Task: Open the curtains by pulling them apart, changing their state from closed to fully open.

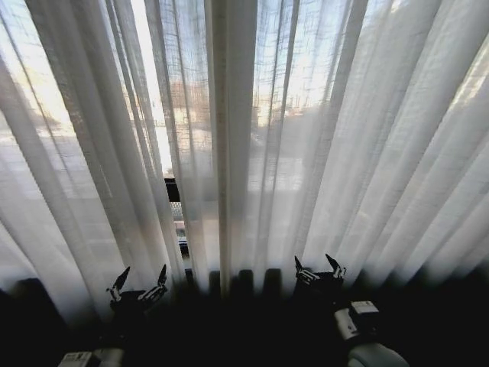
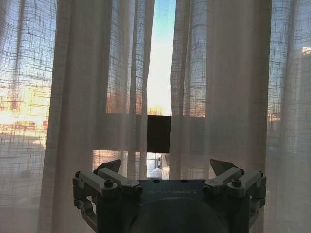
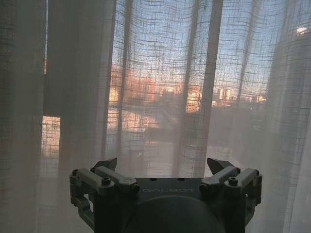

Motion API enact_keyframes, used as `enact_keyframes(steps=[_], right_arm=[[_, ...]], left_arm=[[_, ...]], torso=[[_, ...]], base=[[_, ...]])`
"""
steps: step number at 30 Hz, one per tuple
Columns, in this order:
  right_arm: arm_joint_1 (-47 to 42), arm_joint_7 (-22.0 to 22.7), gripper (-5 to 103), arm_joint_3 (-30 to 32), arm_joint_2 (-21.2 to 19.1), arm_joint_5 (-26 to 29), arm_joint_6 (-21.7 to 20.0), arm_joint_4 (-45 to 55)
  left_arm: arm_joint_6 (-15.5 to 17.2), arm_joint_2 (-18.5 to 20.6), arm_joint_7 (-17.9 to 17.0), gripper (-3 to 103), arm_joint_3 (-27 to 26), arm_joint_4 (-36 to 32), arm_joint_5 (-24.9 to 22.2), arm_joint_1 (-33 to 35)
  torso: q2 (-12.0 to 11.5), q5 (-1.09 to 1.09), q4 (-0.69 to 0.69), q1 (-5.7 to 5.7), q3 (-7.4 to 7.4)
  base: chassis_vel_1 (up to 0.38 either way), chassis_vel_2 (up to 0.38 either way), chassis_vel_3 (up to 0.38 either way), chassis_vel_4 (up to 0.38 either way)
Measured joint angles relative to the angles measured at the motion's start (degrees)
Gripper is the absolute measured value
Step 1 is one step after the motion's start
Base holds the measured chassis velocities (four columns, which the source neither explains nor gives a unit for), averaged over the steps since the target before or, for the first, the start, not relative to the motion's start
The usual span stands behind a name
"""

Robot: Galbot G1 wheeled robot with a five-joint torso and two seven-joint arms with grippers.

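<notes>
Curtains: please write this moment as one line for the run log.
curtains: mostly closed, narrow gap | left end effector: open, near gap, holding nothing | right end effector: open, facing fabric, holding nothing

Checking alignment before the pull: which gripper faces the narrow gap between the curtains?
The left gripper: its wrist view shows the open slit in the curtains straight ahead. The right gripper faces unbroken fabric.

Strong daylight comes from behind the curtains (image 1: 321, 138), glowing through the weave. Everything in front is dim silhouette. The head view bows at its edges.

"GALBOT" — on each end effector (image 2: 167, 167) housing
</notes>
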Motion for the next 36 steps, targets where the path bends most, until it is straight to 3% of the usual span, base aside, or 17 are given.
enact_keyframes(steps=[20, 36], right_arm=[[-0.04, -0.62, 100, -0.97, -0.06, -3.70, 0.90, -1.06], [-0.14, -0.62, 100, -1.30, 0.10, -4.17, 0.96, -1.12]], left_arm=[[-0.69, -0.42, 0.17, 100, 0.04, 0.32, 0.11, 0.07], [-1.01, -0.49, 0.19, 100, -0.04, 0.36, 0.13, 0.24]], torso=[[0.02, 0.01, -0.01, -0.05, -0.01], [0.04, -0.01, -0.01, -0.08, -0.03]], base=[[0.014, 0.020, -0.017, -0.017], [0.253, 0.228, -0.237, -0.241]])
